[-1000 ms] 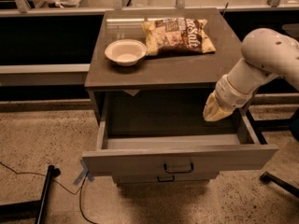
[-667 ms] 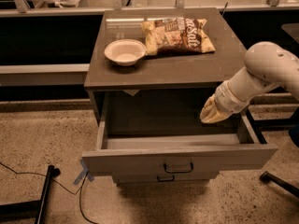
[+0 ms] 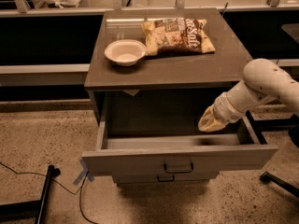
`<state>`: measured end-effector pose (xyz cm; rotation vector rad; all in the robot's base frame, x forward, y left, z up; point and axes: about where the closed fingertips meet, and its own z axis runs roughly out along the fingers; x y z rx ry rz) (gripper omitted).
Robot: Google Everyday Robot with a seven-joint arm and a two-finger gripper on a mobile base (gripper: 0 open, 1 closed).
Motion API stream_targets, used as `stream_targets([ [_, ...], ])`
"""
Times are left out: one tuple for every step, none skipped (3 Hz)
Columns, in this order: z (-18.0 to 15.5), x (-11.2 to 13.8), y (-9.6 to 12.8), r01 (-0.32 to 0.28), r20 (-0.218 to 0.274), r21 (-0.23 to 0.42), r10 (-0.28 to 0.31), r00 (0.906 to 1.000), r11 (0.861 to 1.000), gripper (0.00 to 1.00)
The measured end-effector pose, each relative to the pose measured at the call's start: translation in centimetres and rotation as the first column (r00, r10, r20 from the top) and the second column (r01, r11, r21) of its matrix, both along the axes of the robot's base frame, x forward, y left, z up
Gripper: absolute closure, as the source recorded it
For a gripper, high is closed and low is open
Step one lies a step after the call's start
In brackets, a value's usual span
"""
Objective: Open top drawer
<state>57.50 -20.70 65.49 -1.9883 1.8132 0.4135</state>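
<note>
Grey and drawn well out of the cabinet, the top drawer [image 3: 140, 161] stands open, its black loop handle [image 3: 178, 167] facing us. The gripper [image 3: 211, 121] hangs over the drawer's right inner side, apart from the handle; we cannot tell how far open it is. We judge the pull nearly complete, so we lift clear without catching the right wall. A bowl [image 3: 125, 52] and chip bag [image 3: 180, 34] sit on top, out of the way; a cable [image 3: 81, 199] lies on the floor.

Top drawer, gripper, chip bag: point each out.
top drawer [image 3: 126, 162]: camera view, front panel, left part.
gripper [image 3: 209, 123]: camera view, tip, above drawer's right side.
chip bag [image 3: 180, 34]: camera view, bag's middle.
</note>
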Motion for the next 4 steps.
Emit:
stream_targets([
  [-2.1, -1.8, -0.4, 0.077, -0.079, 0.02, -0.075, 0.994, 0.997, 1.0],
  [-3.7, -4.0, -0.3, 0.116, -0.142, -0.003, -0.116, 0.9831, 0.993, 1.0],
  [-4.1, -5.9, 0.6, 0.091, -0.197, -0.03, -0.096, 0.9758, 0.995, 1.0],
  [-3.1, -7.9, 2.3, 0.001, -0.236, -0.018, -0.005, 0.9718, 1.0, 1.0],
])
